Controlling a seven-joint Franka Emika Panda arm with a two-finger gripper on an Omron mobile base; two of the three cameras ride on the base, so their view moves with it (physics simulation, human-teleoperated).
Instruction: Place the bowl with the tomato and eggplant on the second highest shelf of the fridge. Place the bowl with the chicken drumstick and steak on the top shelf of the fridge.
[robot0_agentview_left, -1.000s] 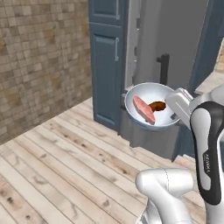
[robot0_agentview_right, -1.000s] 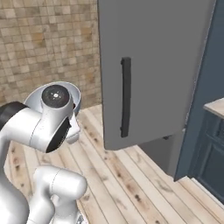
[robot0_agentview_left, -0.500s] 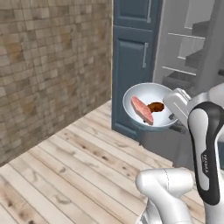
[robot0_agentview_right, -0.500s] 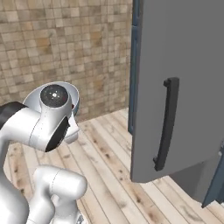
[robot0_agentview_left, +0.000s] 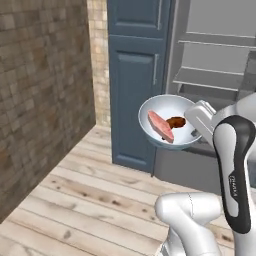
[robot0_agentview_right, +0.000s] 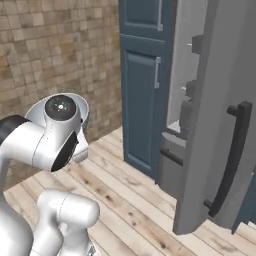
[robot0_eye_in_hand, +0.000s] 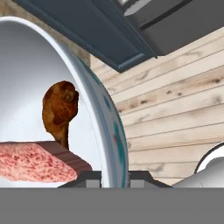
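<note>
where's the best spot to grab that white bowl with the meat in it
By its thin rim, from the side, one finger inside the wall and one outside. The bowl is wide and shallow, too broad to span. The gripper is shut on the rim that way, on the edge nearest the arm, clear of the steak and chicken drumstick, which probably keeps the bowl level.

Setting: a rendered home kitchen.
Fridge: grey, open, pale shelves inside; its door carries a dark handle.
Cabinet: tall blue panelled unit, just left of the fridge.
Wall: brown stone tile, left of the cabinet.
Floor: pale wood planks before the fridge.
</note>
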